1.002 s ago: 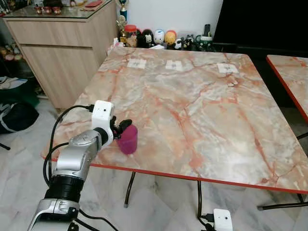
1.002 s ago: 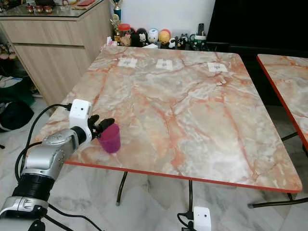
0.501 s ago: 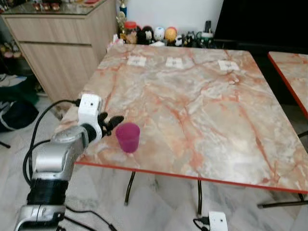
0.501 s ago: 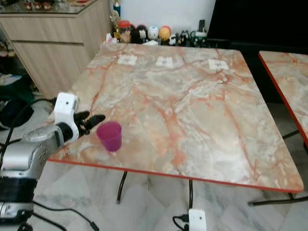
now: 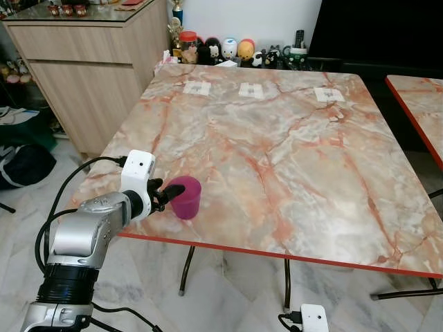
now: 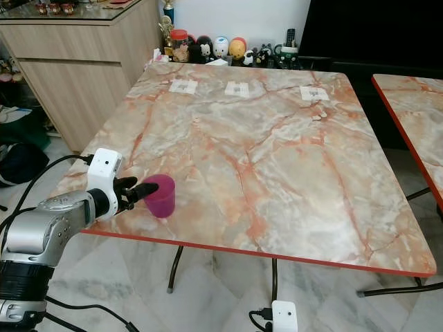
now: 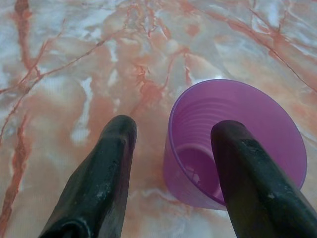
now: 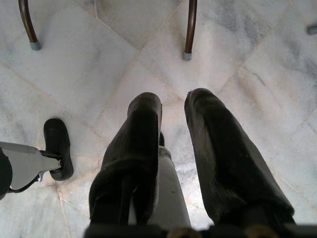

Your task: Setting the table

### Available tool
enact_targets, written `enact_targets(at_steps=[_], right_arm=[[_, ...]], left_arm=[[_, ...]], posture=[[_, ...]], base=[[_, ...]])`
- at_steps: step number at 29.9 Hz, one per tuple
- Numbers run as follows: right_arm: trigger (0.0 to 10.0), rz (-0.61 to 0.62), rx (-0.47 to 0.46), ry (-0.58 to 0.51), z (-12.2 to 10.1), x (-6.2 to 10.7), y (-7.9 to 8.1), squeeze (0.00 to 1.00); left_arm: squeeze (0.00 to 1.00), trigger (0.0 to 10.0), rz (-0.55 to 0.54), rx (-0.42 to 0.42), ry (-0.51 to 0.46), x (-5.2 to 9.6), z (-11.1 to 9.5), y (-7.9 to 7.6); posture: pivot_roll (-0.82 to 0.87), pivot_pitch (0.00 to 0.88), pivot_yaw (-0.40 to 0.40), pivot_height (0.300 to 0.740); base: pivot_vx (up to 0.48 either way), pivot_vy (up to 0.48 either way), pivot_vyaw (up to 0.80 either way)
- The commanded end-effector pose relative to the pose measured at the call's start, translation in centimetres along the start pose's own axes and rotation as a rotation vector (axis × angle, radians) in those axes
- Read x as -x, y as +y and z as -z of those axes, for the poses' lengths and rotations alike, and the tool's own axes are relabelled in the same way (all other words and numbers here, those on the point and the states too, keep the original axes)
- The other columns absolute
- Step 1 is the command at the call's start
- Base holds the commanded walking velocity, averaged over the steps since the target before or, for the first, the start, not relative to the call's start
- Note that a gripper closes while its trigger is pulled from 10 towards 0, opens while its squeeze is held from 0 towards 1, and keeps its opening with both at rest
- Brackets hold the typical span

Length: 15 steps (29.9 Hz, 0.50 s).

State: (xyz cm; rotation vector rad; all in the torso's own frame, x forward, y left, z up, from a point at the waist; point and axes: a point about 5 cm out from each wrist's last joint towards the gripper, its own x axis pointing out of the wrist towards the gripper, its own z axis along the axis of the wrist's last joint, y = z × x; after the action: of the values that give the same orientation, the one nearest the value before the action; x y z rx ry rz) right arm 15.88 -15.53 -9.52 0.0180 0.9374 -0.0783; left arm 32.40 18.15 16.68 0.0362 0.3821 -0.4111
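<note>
a translucent purple plastic cup [image 5: 185, 196], tapered and faintly ribbed inside, stands upright and empty on the glossy counter [image 5: 291, 152], whose top is peach-and-grey marble pattern edged in red. the cup sits near the counter's near left corner. the left gripper [image 7: 173, 148] is at the cup's rim with its jaws spread: one rounded, matte black finger [image 7: 247, 173] reaches over the rim into the cup's mouth, the other finger [image 7: 106, 168] lies outside the wall, just beside it over bare marble. whether either finger touches the plastic cannot be told. the silver left arm [image 5: 90, 235] reaches in from the counter's near edge, a white box on its wrist. the right gripper [image 8: 173, 148] hangs idle over pale marble floor tiles [image 8: 124, 74], its black jaws slightly apart and holding nothing. well beyond the jaws, three white paper squares [image 5: 251, 90] lie flat along the counter's far edge.
</note>
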Motion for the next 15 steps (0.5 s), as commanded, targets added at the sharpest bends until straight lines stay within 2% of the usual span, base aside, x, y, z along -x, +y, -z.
enact_targets(at_steps=[1,2,3,4,5,6,7,15], right_arm=[[10.0,0.002,-0.005,0.022,0.50,0.10,0.07,0.00],[10.0,0.001,-0.005,0.022,0.49,0.09,0.08,0.00],[10.0,0.001,-0.006,0.022,0.46,0.09,0.08,0.00],[10.0,0.001,-0.006,0.022,0.44,0.08,0.08,0.00],[10.0,0.001,-0.007,0.021,0.42,0.07,0.06,0.00],[10.0,0.001,-0.007,0.021,0.42,0.07,0.06,0.00],[10.0,0.003,-0.007,0.020,0.38,0.06,0.04,0.00],[10.0,0.002,-0.006,0.021,0.35,0.05,0.05,0.00]], left_arm=[[0.00,10.0,-0.008,0.007,-0.008,0.09,-0.47,-0.18],[0.00,10.0,-0.008,0.009,-0.009,0.07,-0.48,-0.20],[0.00,9.4,-0.008,0.013,-0.010,0.03,-0.54,-0.25],[0.00,9.4,-0.008,0.014,-0.011,0.01,-0.57,-0.28],[0.00,2.3,-0.010,0.013,-0.011,-0.01,-0.62,-0.30],[0.00,2.3,-0.010,0.013,-0.011,-0.01,-0.62,-0.30],[0.00,0.0,-0.010,0.012,-0.011,-0.02,-0.65,-0.31],[0.00,0.0,-0.012,0.006,-0.004,0.11,-0.49,-0.22]], posture=[[0.12,0.016,-0.009,0.740],[0.12,0.018,-0.010,0.740],[0.12,0.019,-0.011,0.740],[0.12,0.019,-0.011,0.740],[0.12,0.021,-0.011,0.740],[0.12,0.021,-0.011,0.740],[0.12,0.023,-0.011,0.740],[0.12,0.030,-0.014,0.740]], base=[[0.000,0.000,0.00],[0.000,0.000,0.00],[0.000,0.000,0.00],[0.000,0.000,0.00],[0.000,0.000,0.00],[0.000,0.000,0.00],[0.000,0.000,0.00],[0.000,0.000,0.00]])
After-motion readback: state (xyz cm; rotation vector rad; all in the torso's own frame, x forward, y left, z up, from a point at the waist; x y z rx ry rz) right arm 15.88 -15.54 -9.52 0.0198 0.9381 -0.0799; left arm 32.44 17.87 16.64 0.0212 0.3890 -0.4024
